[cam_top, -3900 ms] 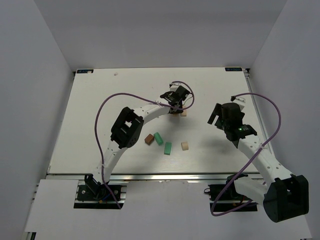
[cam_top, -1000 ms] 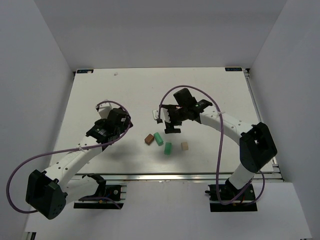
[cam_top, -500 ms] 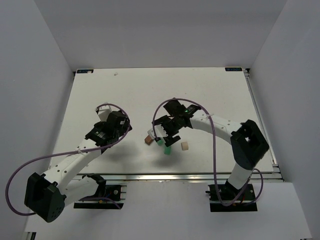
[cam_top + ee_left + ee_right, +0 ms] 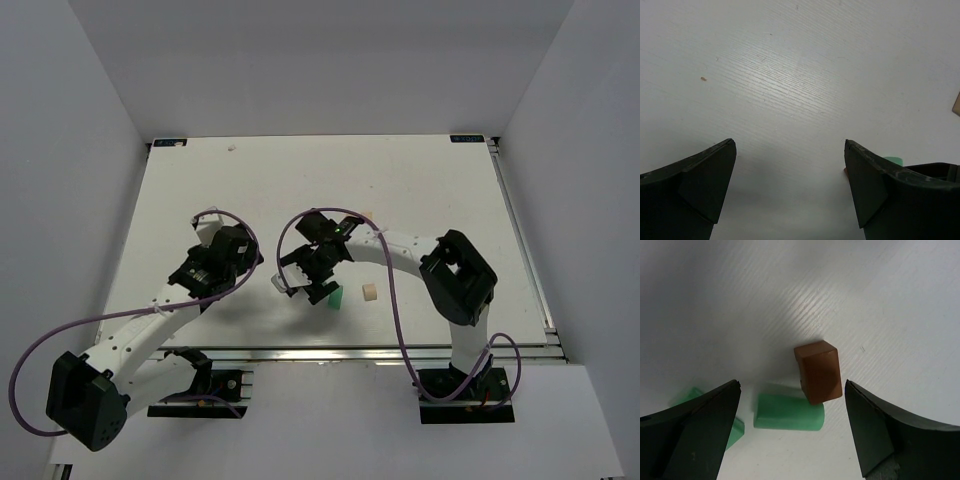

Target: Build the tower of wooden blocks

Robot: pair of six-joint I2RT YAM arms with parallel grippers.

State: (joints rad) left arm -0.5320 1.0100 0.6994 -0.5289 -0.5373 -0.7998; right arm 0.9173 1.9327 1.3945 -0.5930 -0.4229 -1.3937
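Right wrist view: the right gripper [image 4: 792, 386] stands spread wide over a brown block [image 4: 817, 371] just beside a green block [image 4: 789, 413]; the left gripper [image 4: 790, 145], also spread, holds nothing.

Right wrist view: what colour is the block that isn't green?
That block is reddish brown; right wrist view shows it best.

I count six small blocks on one worktop [image 4: 200, 180]: one brown block [image 4: 817, 371], two green blocks [image 4: 789, 412] and three tan blocks [image 4: 369, 292], one faint beside the right arm [image 4: 400, 245]. With the left arm [image 4: 150, 320] that makes two arms, and two claws: left claw [image 4: 789, 145], right claw [image 4: 792, 385].
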